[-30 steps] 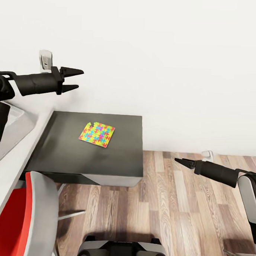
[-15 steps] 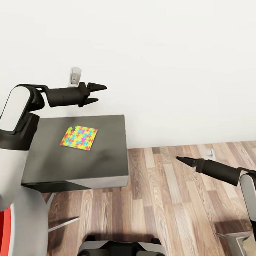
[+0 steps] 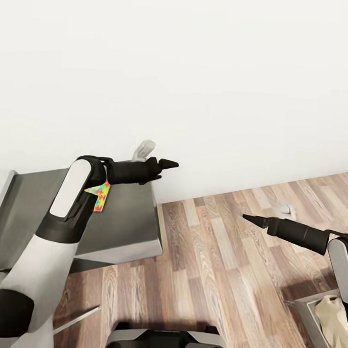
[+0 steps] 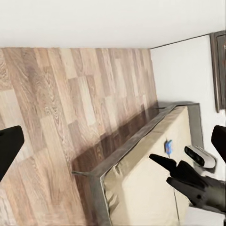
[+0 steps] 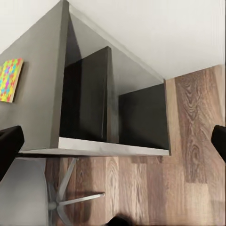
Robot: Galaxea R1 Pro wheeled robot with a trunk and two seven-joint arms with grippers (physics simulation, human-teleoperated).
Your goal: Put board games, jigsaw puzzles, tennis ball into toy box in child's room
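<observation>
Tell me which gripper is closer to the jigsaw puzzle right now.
The left gripper: it hangs by the far corner of the dark table, its arm crossing over the jigsaw puzzle. The right gripper is out over the wood floor.

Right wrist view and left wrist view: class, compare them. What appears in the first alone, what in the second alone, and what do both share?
Right wrist view alone: the dark table seen from its end, with open compartments under its top, the colourful jigsaw puzzle lying flat on it, and a chair base beside it.
Left wrist view alone: the bed with its dark frame and beige mattress, a small blue thing on it too small to name, and the right gripper.
Both: the wooden floor and the white wall.
</observation>
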